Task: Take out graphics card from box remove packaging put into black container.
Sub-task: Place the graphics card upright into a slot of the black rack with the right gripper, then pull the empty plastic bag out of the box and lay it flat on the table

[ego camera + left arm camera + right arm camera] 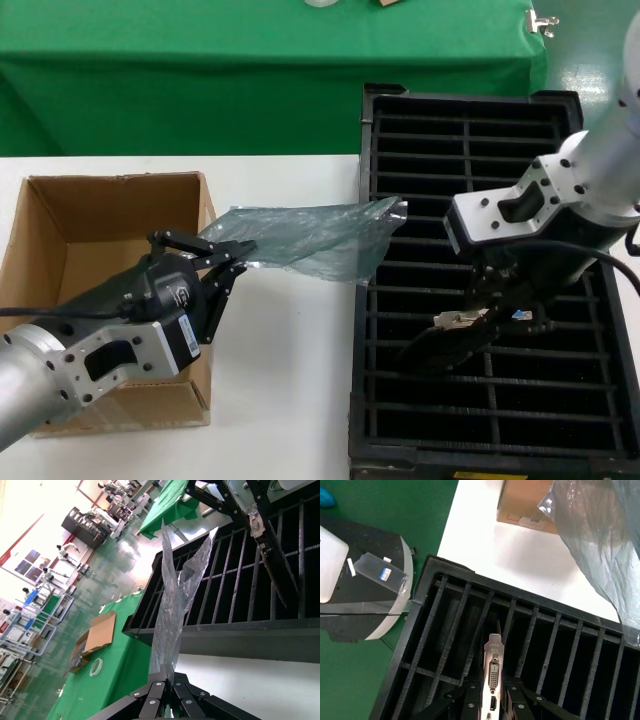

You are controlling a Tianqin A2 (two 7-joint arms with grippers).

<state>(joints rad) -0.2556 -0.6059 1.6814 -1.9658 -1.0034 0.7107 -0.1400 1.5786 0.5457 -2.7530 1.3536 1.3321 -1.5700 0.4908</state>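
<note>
My left gripper (236, 256) is shut on one end of the packaging (315, 236), a crinkly grey-blue bag that stretches in the air from above the box (60, 300) toward the black container (400, 440). The left wrist view shows the bag (172, 610) rising out of the shut gripper (168, 682). My right gripper (482, 322) is shut on the graphics card (445, 340) and holds it low over the container's slots. In the right wrist view the card's silver bracket (492, 667) stands between the fingers of the gripper (493, 692), above a slot of the container (420, 630).
The open box stands on the white table (290, 380), left of the container. A green-covered table (200, 70) runs along the back. In the right wrist view the robot's base (365, 590) stands on the green floor beside the container's corner.
</note>
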